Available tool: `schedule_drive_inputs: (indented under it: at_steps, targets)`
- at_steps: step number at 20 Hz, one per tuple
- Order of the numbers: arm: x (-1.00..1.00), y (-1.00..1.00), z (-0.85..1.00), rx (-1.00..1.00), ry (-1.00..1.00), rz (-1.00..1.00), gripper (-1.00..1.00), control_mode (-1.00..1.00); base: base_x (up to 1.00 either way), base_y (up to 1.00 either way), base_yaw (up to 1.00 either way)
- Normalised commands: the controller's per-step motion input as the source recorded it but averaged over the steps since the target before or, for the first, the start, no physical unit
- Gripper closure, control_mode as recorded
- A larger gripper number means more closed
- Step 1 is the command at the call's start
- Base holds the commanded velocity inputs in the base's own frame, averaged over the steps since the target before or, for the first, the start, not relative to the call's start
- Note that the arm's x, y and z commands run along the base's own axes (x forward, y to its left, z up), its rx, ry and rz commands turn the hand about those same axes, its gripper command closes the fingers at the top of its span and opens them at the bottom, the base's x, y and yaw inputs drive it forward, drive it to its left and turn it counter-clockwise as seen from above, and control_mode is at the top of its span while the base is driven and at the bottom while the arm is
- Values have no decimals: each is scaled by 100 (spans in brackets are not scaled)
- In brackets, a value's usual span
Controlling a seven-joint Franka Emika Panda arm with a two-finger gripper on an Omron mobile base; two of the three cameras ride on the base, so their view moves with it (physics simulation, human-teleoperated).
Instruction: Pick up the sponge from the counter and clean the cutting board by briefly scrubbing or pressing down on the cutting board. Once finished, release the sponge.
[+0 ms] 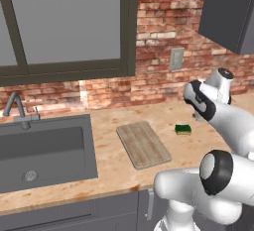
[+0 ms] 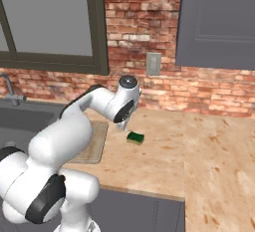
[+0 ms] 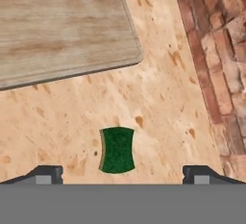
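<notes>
One sponge, dark green on top with a yellow edge, lay flat on the counter, untouched, just beside the long side of the cutting board and near the brick wall. Board and sponge were apart, with bare counter between them.

Progress, as judged: none of the task's steps were complete. Grasping, carrying to the board, pressing or scrubbing, and release all remained.

Arm pose: raised from the base, elbow bent high, forearm reaching forward over the counter, wrist turned downward so the hand looked down on the sponge. Gripper hovered above the sponge, not touching it. Jaws stood wide apart, one tip on either side of the sponge, holding nothing.

Also present: grey sink basin left of the board.
</notes>
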Motion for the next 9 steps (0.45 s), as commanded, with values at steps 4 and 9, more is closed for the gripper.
schedule_drive_inputs:
  at_steps: [4,9]
  targets:
    - [-55,47,72,-4,-19,0,-100,-100,0,0,0]
    - [-54,44,64,-5,-17,0,-100,-100,0,0,0]
